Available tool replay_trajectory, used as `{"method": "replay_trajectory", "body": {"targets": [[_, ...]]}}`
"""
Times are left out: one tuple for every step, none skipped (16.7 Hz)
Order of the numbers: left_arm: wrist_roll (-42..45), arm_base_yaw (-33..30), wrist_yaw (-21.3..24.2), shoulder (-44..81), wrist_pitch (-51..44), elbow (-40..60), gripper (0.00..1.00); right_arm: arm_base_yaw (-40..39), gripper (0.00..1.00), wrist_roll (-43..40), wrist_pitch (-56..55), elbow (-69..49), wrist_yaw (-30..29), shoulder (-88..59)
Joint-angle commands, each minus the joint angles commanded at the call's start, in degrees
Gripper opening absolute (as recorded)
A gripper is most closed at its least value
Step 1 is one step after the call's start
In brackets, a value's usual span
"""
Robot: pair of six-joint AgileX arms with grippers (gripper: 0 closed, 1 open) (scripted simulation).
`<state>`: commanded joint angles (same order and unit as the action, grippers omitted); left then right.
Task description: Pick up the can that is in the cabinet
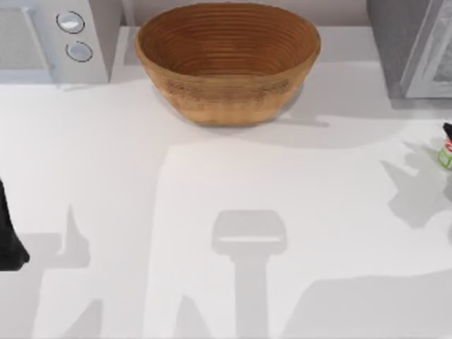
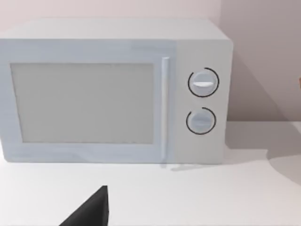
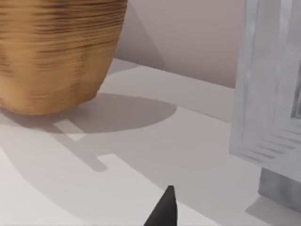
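The can [image 1: 446,153], small with a green and white body and a bit of red, shows at the far right edge of the top view, on the table side of the grey cabinet [image 1: 413,49] and outside it. A black part of my right gripper [image 1: 448,131] sits right beside the can; contact cannot be judged. The right wrist view faces the cabinet [image 3: 268,94], with a dark tip of that gripper [image 3: 164,209] low in the picture. My left gripper [image 1: 8,244] stays parked at the left edge, and its dark tip [image 2: 89,212] points at the microwave.
A large brown woven bowl [image 1: 227,60] stands at the back middle of the white table [image 1: 212,176] and also appears in the right wrist view [image 3: 51,52]. A white microwave [image 1: 49,35] with two dials is at the back left [image 2: 113,94].
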<state>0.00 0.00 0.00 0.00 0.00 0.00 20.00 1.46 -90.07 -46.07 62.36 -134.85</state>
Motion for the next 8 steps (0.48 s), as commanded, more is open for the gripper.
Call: {"method": "replay_trajectory", "body": {"targets": [[0.0, 0.0, 0.0, 0.0, 0.0, 0.0, 1.0, 0.0, 0.9, 0.0, 0.0, 0.0, 0.0, 0.0], [0.0, 0.0, 0.0, 0.0, 0.0, 0.0, 1.0, 0.0, 0.98, 0.0, 0.0, 0.0, 0.0, 0.0], [0.0, 0.0, 0.0, 0.0, 0.0, 0.0, 1.0, 0.0, 1.0, 0.0, 0.0, 0.0, 0.0, 0.0], [0.0, 0.0, 0.0, 0.0, 0.0, 0.0, 1.0, 0.0, 1.0, 0.0, 0.0, 0.0, 0.0, 0.0], [0.0, 0.0, 0.0, 0.0, 0.0, 0.0, 1.0, 0.0, 1.0, 0.0, 0.0, 0.0, 0.0, 0.0], [0.0, 0.0, 0.0, 0.0, 0.0, 0.0, 1.0, 0.0, 1.0, 0.0, 0.0, 0.0, 0.0, 0.0], [0.0, 0.0, 0.0, 0.0, 0.0, 0.0, 1.0, 0.0, 1.0, 0.0, 0.0, 0.0, 0.0, 0.0], [0.0, 0.0, 0.0, 0.0, 0.0, 0.0, 1.0, 0.0, 1.0, 0.0, 0.0, 0.0, 0.0, 0.0]]}}
